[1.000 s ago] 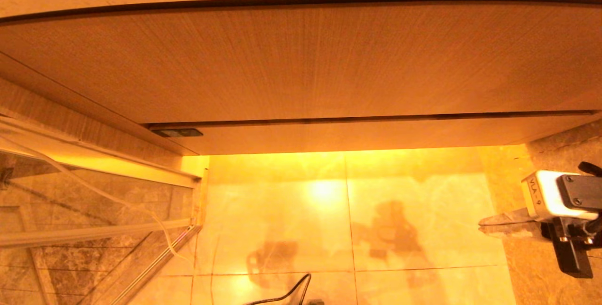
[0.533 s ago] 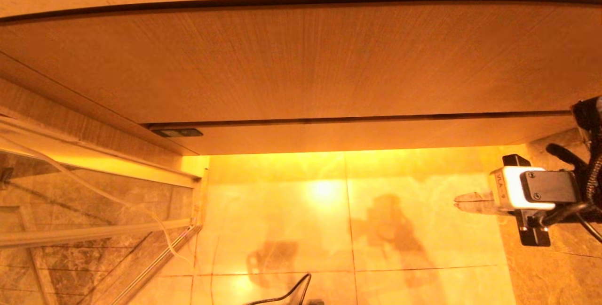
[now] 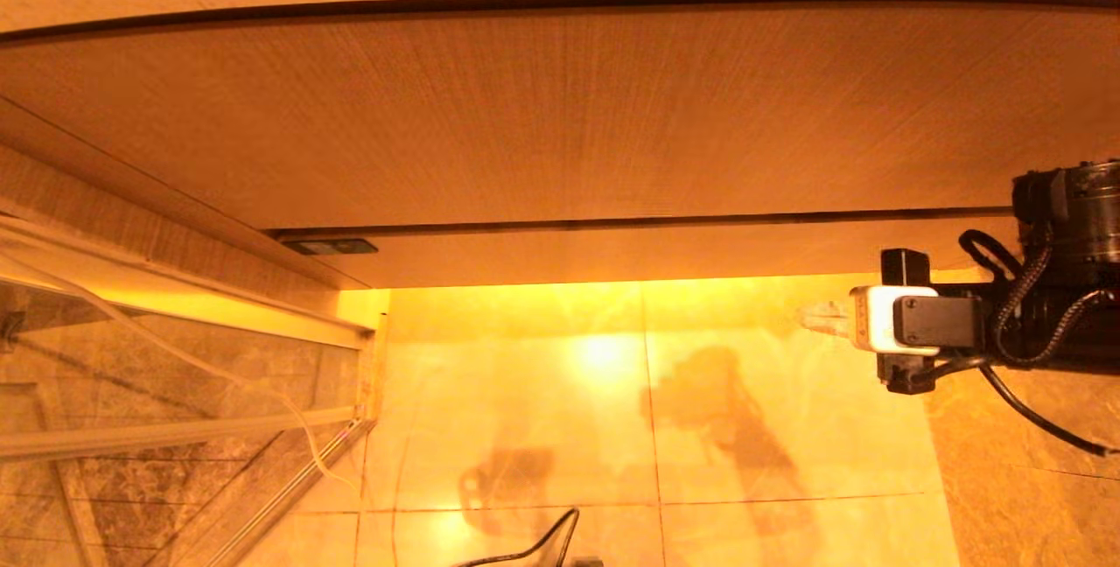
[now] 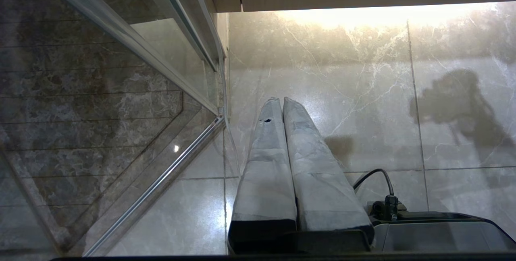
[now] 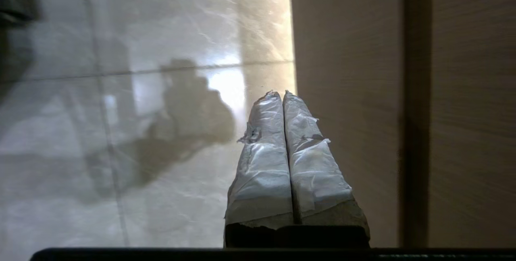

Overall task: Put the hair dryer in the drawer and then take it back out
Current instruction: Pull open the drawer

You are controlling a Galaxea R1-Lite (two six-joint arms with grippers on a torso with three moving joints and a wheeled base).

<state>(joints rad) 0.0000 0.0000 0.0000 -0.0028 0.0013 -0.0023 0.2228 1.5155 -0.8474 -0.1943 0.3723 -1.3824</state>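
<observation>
Right gripper hanging beside the shut drawer front, fingers pressed together and holding nothing

The right gripper [image 3: 809,318] is reaching in from the robot's right, hovering over the glossy tiled floor [image 3: 612,427] just below the lower edge of the drawer [image 3: 665,248]; its taped fingers [image 5: 278,140] are lying flat against each other with no gap, and in the right wrist view the wood-grain front is sitting close alongside them, though I cannot tell whether they are touching it; the drawer is sitting flush under the taller wood panel [image 3: 560,112]; the hair dryer is not showing in any view; the left gripper [image 4: 282,100] is resting low over the floor near the glass shower partition [image 4: 121,92], its wrapped fingers also closed against each other and gripping nothing
</observation>
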